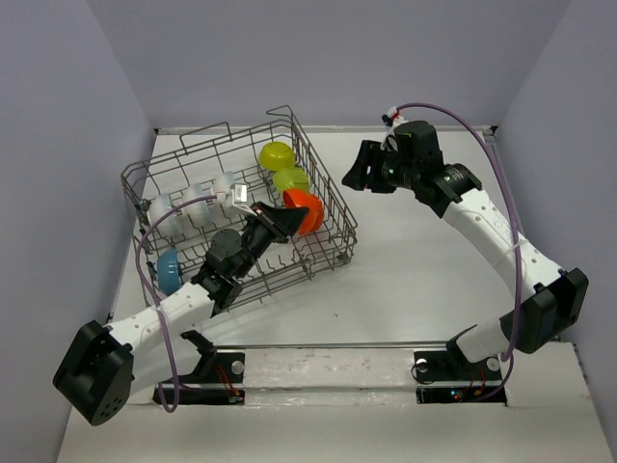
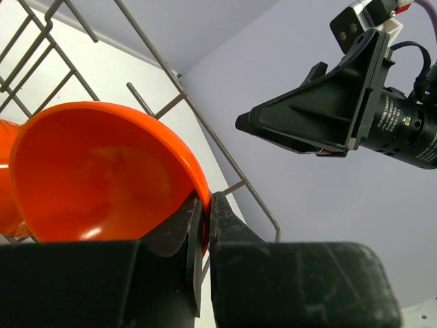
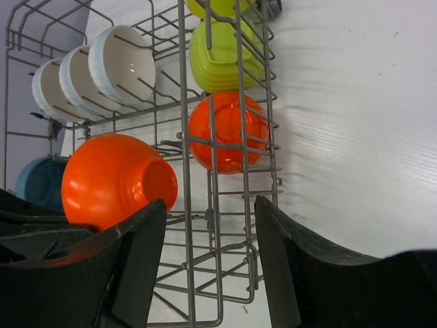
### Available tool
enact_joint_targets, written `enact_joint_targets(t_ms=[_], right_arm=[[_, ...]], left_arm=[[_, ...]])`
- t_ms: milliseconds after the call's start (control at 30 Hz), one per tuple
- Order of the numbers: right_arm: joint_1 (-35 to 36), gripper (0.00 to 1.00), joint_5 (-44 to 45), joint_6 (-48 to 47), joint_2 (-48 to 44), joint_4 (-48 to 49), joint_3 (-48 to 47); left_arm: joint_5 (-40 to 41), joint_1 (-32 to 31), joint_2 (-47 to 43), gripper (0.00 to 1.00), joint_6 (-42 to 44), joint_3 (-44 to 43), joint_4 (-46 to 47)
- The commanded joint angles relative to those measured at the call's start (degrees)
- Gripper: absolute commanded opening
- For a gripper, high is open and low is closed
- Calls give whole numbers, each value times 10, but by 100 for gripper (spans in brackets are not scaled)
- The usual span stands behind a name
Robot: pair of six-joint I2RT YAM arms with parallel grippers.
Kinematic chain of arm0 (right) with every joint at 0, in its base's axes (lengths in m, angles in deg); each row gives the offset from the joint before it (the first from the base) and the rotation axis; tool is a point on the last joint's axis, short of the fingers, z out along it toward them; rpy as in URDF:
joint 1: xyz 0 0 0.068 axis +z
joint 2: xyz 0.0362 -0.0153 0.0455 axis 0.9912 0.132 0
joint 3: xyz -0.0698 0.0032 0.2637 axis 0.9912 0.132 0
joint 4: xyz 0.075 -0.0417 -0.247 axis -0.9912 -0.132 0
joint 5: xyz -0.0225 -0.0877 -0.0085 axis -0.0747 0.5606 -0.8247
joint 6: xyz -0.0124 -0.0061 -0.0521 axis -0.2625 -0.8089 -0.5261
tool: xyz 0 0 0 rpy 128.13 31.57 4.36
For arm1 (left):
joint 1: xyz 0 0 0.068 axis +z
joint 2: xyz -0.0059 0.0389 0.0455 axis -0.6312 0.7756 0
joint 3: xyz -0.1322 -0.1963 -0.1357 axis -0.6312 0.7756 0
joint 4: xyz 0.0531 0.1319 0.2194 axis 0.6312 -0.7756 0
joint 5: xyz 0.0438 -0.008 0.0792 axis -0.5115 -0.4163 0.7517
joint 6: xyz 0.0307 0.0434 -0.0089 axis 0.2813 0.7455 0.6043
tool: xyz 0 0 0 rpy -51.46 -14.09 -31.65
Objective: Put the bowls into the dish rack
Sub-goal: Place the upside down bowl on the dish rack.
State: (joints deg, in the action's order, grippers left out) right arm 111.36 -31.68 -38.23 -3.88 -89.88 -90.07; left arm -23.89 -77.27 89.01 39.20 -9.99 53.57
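Note:
My left gripper (image 1: 289,218) is shut on the rim of an orange-red bowl (image 1: 307,210) and holds it tilted over the right side of the grey wire dish rack (image 1: 193,149). Up close, the jaws (image 2: 206,205) pinch the orange rim (image 2: 102,171). A second orange-red bowl (image 3: 225,133) stands in the rack (image 3: 183,102) beside the held one (image 3: 113,181). Also in the rack are three white bowls (image 3: 123,65), yellow-green bowls (image 1: 285,166) and a blue bowl (image 1: 169,272). My right gripper (image 1: 371,169) hovers open and empty (image 3: 212,203) just right of the rack.
The rack sits at an angle on the white table (image 1: 424,280), close to the left wall. The right gripper (image 2: 307,123) hangs near the held bowl, beyond the rack's right rim (image 2: 205,126). Bare table lies right of the rack.

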Motion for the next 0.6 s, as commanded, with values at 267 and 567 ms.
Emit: enact_joint_targets(t_ms=[267,567], right_arm=[[4,60,-7,-4,-5,36,1],[4,60,-5,-4,-6,36,6]], left_arm=[[-54,1,44,0,-7,8,104],[-84,1,90,0,-17,16,141]])
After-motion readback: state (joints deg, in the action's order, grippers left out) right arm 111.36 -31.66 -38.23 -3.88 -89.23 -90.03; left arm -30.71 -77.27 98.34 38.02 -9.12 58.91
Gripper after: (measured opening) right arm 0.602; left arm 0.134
